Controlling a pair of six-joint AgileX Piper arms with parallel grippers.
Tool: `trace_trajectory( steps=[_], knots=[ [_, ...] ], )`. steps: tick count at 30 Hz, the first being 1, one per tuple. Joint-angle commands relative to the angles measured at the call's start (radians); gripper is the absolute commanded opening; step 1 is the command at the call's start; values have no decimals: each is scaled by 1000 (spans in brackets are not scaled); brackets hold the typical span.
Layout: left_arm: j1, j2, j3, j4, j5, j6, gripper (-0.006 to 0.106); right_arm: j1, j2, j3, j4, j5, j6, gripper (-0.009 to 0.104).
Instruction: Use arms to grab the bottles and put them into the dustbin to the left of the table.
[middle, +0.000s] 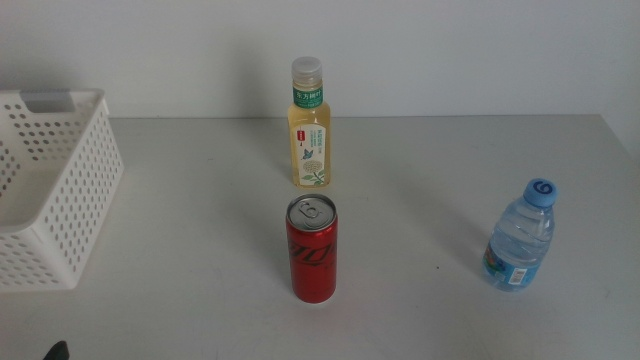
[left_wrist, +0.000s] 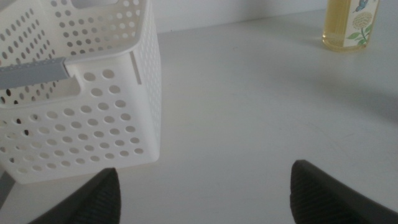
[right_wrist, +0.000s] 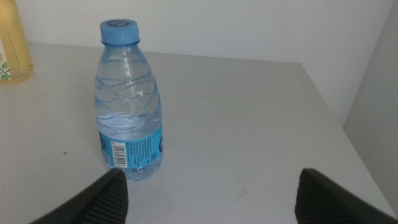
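Note:
Two bottles and a can stand upright on the grey table (middle: 200, 300). A pale-yellow tea bottle (middle: 309, 125) is at the back middle, a slim red can (middle: 313, 248) stands in front of it, and a small clear water bottle with a blue cap (middle: 522, 238) is at the right. The white perforated dustbin (middle: 60, 190) stands at the left. My left gripper (left_wrist: 204, 167) is open and empty, low near the dustbin (left_wrist: 81, 106); only a dark tip (middle: 57, 350) shows in the middle view. My right gripper (right_wrist: 211, 171) is open and empty, with the water bottle (right_wrist: 129, 106) just ahead of it.
The tea bottle also shows at the edge of the left wrist view (left_wrist: 351, 25) and of the right wrist view (right_wrist: 12, 43). The table's right edge (right_wrist: 336, 112) runs well to the right of the water bottle. A white wall lies behind the table.

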Motion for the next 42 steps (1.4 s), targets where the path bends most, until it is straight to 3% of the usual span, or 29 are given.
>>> trace_trajectory(
  steps=[1,9,20,29,42],
  knots=[
    [-21,-21,2,-3,-81,-7,93,-6,8,-10,-9,-77,-4,94],
    [-199,209,2,-2,-355,-3,93,-6,8,-10,-9,-77,-4,94],
    [-543,853,2,-12,-1076,-3,93,-6,8,-10,-9,-77,-6,94],
    [-596,1301,4,-23,-1628,-8,93,-6,8,-10,-9,-77,-5,94],
    [-596,1412,4,13,-1625,-53,93,-6,8,-10,-9,-77,-5,94]
  ],
)
